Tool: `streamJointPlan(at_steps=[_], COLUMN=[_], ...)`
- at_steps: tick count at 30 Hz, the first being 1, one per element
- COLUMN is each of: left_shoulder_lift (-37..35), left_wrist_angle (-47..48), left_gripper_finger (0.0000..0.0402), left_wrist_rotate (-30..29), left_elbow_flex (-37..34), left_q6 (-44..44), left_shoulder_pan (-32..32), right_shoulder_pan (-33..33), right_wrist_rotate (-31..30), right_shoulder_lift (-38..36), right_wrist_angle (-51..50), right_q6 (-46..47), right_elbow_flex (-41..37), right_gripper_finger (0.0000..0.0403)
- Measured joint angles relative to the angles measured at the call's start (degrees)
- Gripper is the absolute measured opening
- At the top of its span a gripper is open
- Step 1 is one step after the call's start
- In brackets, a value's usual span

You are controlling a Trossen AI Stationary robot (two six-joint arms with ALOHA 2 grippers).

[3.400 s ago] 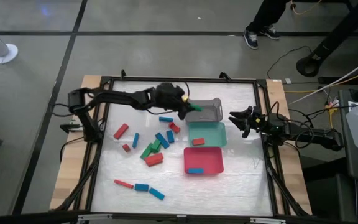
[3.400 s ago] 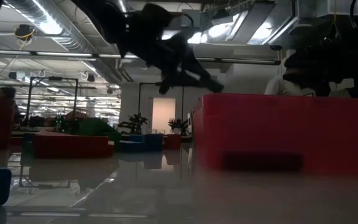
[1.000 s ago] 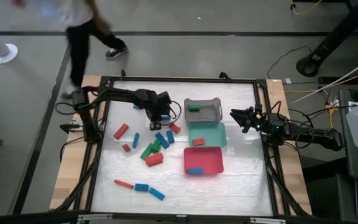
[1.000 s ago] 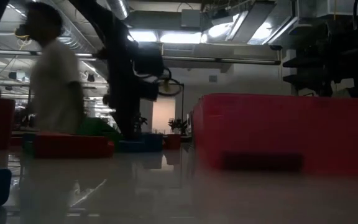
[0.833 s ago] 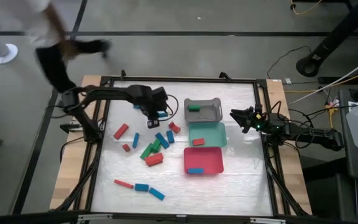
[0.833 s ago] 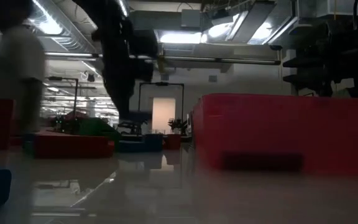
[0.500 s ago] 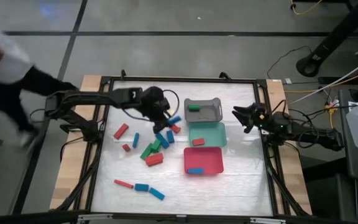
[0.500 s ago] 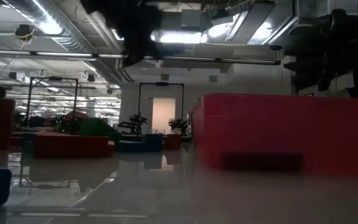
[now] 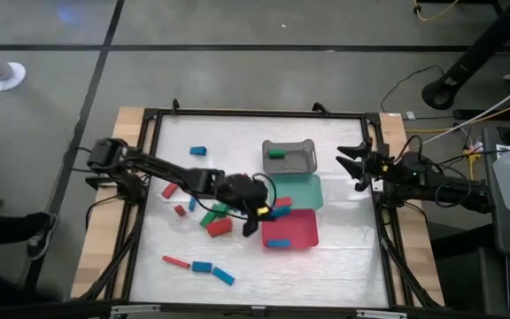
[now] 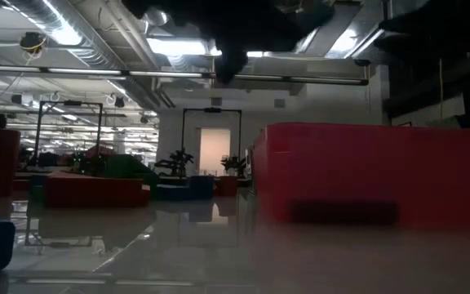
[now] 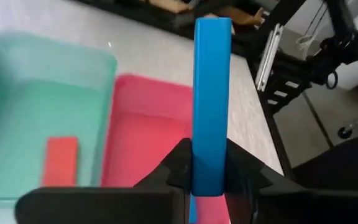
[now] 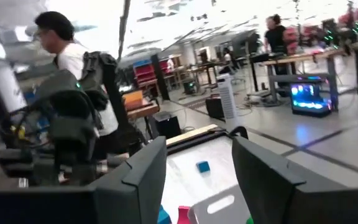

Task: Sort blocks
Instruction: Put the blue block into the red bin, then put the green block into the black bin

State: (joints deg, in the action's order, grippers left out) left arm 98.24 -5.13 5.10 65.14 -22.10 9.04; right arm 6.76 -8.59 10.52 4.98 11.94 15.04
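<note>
The left gripper point(image 11: 209, 180) pinches a blue block point(image 11: 212, 93) at its lower end; block looks rigid, light, smooth, so prob. slips easily. Red tray point(image 9: 301, 232) lies at ~5 o'clock of it. Right gripper point(image 9: 359, 166) waits at table's 3 o'clock, fingers spread, empty.

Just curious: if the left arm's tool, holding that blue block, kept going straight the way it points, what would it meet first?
Probably the red tray: the left tool, shut on the blue block, points at it, though depth is unclear.

Smooth plastic blue block point(image 11: 212, 93), matt black jaws, glossy white table point(image 9: 326, 266), plastic red tray point(image 11: 145, 137).
</note>
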Motion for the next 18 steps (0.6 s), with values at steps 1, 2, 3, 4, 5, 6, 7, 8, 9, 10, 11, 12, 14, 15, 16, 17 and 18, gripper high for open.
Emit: streamJointPlan(at_steps=[1, 2, 3, 4, 5, 6, 7, 8, 9, 10, 11, 12, 14, 15, 16, 17, 18], left_shoulder_lift=[1.2, 2.5, 3.8, 5.0, 6.1, 7.1, 7.9, 8.6, 9.1, 9.6, 9.9, 10.1, 10.3, 10.3, 10.3, 10.1, 10.1], left_wrist_angle=[-0.8, -1.6, -2.4, -2.8, -3.1, -3.6, -4.0, -4.5, -4.6, -4.7, -4.6, -4.5, -4.4, -4.6, -4.8, -4.7, -4.5], left_gripper_finger=[0.0053, 0.0055, 0.0057, 0.0059, 0.0061, 0.0063, 0.0065, 0.0068, 0.0071, 0.0076, 0.0081, 0.0088, 0.0106, 0.0115, 0.0125, 0.0134, 0.0142], left_wrist_rotate=[0.0, 0.0, 0.0, 0.0, 0.0, 0.0, 0.0, -0.1, -0.1, -0.1, -0.1, -0.1, -0.3, -0.3, -0.3, -0.2, 0.5], left_elbow_flex=[0.0, 0.0, 0.0, 0.0, 0.0, 0.0, 0.0, 0.0, 0.0, 0.0, 0.0, 0.0, 0.0, 0.0, 0.0, 0.1, 0.1], left_q6=[-0.5, -1.3, -1.5, -1.7, -1.9, -2.5, -3.1, -4.1, -5.4, -7.3, -9.6, -11.3, -13.6, -13.8, -14.0, -14.4, -15.0], left_shoulder_pan=[0.3, 0.5, 0.8, 1.0, 1.2, 1.3, 1.5, 1.5, 1.5, 1.5, 1.4, 1.4, 1.4, 1.4, 1.4, 1.3, 1.3], right_shoulder_pan=[0.0, 0.0, 0.0, 0.0, 0.0, 0.0, 0.0, 0.0, 0.0, 0.0, 0.0, 0.0, 0.0, 0.0, 0.0, 0.0, 0.0], right_wrist_rotate=[0.7, 1.4, 2.3, 3.1, 4.0, 4.8, 5.7, 6.5, 7.2, 8.0, 8.6, 9.4, 10.9, 11.8, 12.9, 13.8, 14.7], right_shoulder_lift=[1.6, 3.4, 5.3, 7.4, 9.5, 11.6, 13.9, 16.0, 18.1, 20.2, 22.2, 24.1, 28.3, 30.5, 32.4, 34.3, 36.1], right_wrist_angle=[0.0, 0.1, 0.1, 0.0, 0.1, 0.0, -0.1, -0.1, -0.1, -0.5, -0.6, -0.5, -0.6, -0.6, -0.6, -0.8, -0.9], right_q6=[-1.0, -2.0, -2.8, -3.5, -4.4, -5.0, -5.7, -6.3, -6.6, -6.9, -7.2, -7.6, -7.8, -7.8, -7.9, -7.9, -8.2], right_elbow_flex=[1.3, 2.8, 4.1, 5.6, 7.1, 8.4, 9.9, 11.2, 12.5, 13.8, 15.0, 16.0, 17.9, 18.8, 19.5, 20.1, 20.8], right_gripper_finger=[0.0186, 0.0186, 0.0186, 0.0186, 0.0186, 0.0186, 0.0186, 0.0186, 0.0186, 0.0186, 0.0186, 0.0186, 0.0186, 0.0186, 0.0186, 0.0186, 0.0186])
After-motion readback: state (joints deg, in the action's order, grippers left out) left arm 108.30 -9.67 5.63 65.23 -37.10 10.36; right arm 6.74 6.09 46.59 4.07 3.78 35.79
